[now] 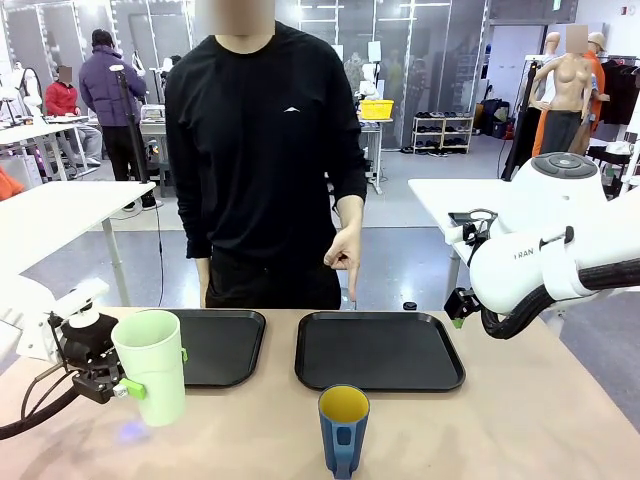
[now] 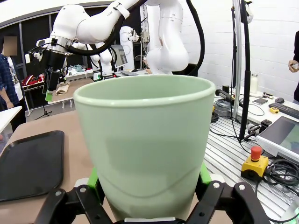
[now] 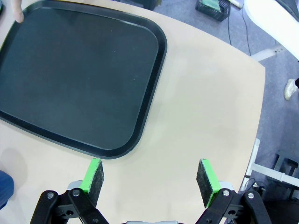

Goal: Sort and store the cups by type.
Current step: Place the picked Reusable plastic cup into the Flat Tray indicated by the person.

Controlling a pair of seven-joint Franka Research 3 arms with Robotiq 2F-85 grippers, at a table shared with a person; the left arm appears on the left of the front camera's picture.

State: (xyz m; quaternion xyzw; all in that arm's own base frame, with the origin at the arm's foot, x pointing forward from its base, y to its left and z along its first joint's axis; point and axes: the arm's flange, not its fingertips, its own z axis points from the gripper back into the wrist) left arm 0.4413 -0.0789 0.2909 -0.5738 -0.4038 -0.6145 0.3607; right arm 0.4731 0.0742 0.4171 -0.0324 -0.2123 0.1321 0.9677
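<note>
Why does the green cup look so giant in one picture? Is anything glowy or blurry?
Left wrist view: the mint-green tumbler sits right by the wide-angle lens, so it looks huge; front view: it looks ordinary size, with a faint bluish glow on the table below it; right wrist view: sharp and evenly lit, just a soft sheen on the black tray rim.

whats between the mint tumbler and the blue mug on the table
Nothing but bare tabletop: in the front view, the mint tumbler and the blue mug are apart with no object between them.
</note>
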